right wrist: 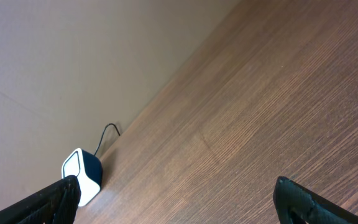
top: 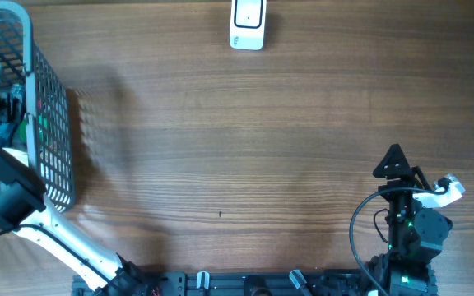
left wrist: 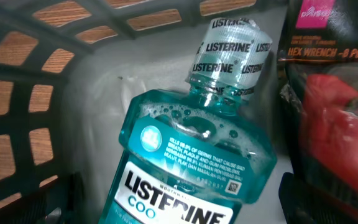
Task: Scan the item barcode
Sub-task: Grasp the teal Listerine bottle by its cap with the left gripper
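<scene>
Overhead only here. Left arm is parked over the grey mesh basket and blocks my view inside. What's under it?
Observer: The left wrist view shows a teal Listerine mouthwash bottle with a clear-wrapped cap, lying inside the grey mesh basket and filling most of that view.
Operator: Barcode showing?
Observer: No striped barcode shows. The bottle's white and dark-blue front label faces the camera, so the barcode is probably on a side that is hidden.
</scene>
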